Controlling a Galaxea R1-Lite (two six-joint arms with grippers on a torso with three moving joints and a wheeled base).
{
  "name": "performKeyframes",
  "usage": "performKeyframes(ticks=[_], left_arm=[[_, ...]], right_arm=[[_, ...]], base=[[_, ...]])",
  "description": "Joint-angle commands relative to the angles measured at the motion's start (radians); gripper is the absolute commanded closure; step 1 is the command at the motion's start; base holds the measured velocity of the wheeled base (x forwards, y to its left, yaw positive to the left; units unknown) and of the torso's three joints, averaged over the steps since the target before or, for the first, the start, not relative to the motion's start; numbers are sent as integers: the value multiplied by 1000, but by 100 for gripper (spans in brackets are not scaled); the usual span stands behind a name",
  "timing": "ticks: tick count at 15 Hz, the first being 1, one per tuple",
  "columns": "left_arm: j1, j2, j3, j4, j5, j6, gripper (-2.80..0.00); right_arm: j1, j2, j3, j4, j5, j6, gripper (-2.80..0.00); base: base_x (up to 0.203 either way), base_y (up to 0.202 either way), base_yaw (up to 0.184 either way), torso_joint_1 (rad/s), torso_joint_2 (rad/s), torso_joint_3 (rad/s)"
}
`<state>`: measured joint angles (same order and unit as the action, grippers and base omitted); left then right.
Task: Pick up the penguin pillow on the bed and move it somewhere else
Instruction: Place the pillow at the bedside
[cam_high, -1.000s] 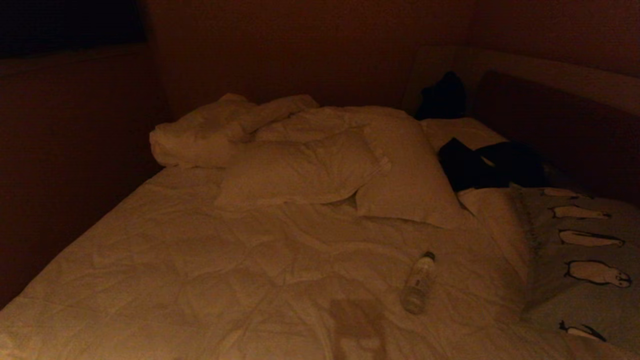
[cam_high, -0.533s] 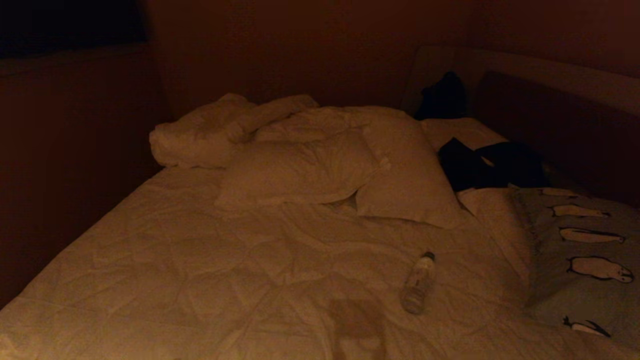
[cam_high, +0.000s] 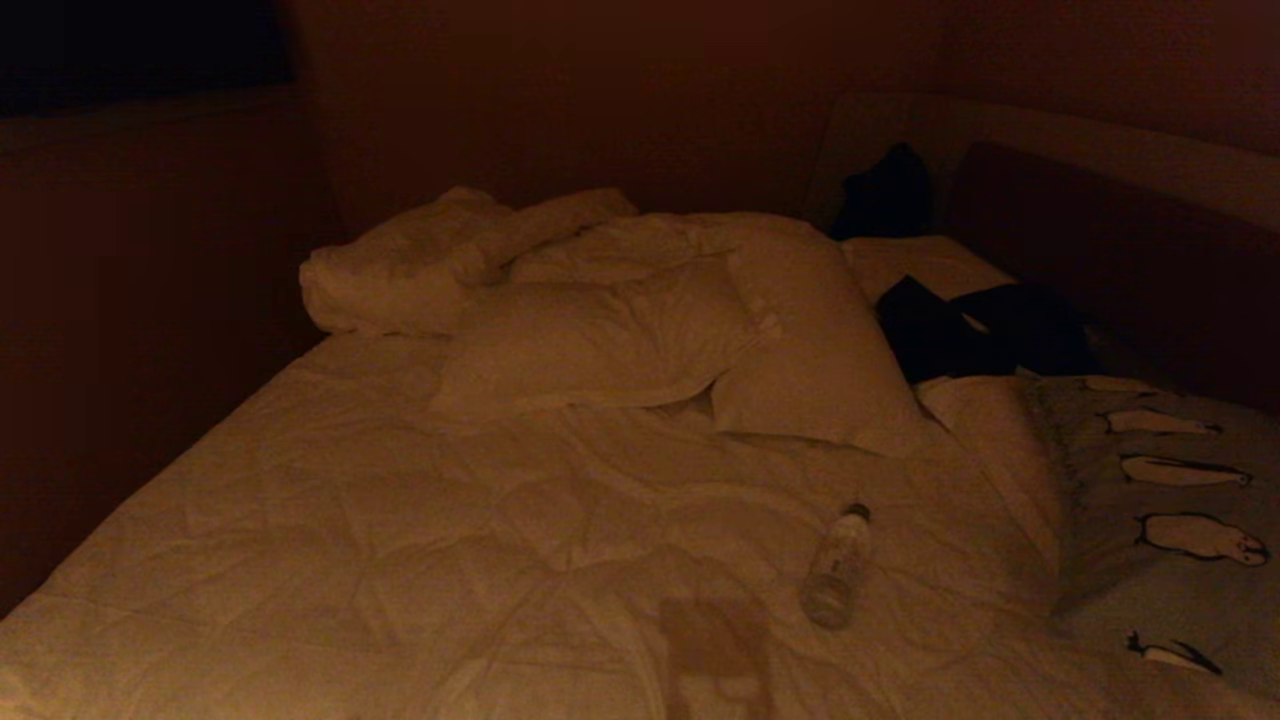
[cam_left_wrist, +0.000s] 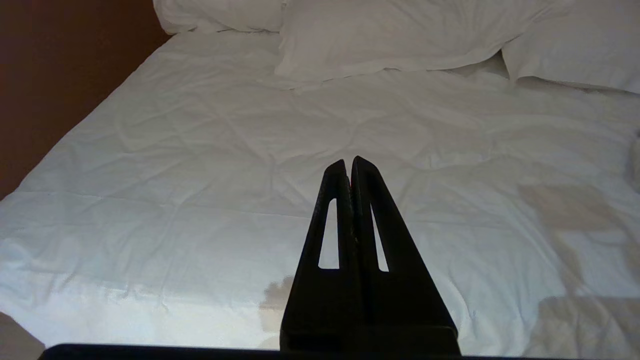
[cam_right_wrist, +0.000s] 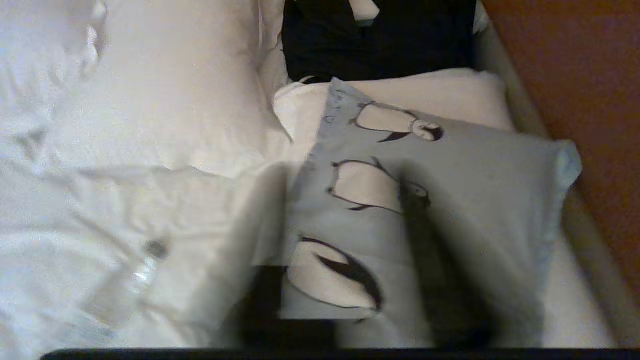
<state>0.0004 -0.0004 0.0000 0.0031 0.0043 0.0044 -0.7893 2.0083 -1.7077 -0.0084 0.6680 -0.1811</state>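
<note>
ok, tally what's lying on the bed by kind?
Penguin pillow: 1
Plain white pillows: 3
Rumpled duvet: 1
Clear bottle: 1
Dark garment pile: 1
Total: 7

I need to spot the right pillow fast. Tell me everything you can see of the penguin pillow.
The penguin pillow is a long, soft grey-blue fabric cushion printed with a row of black-and-white penguins. It lies flat along the right side of the bed, near the headboard, overlapping a cream pillow. Dark clothing lies just beyond its far end.
</note>
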Motion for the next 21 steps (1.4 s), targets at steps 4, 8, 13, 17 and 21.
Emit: performKeyframes(ticks=[4,8,13,17,21], left_arm=[[1,0,0,0,0,0,0],[0,0,0,0,0,0,0],[1,-1,0,0,0,0,0],[0,-1,0,0,0,0,0],[1,0,0,0,0,0,0]], right_arm=[[29,-136,13,184,-70,195,0],[24,-246,242,256,-67,285,0],[-186,-316,481,256,-23,384,0],[-352,-249,507,257,40,340,0],[-471,-86,519,253,47,187,0]], base=[[0,0,0,0,0,0],[0,0,0,0,0,0],[0,0,0,0,0,0],[0,0,0,0,0,0],[0,0,0,0,0,0]])
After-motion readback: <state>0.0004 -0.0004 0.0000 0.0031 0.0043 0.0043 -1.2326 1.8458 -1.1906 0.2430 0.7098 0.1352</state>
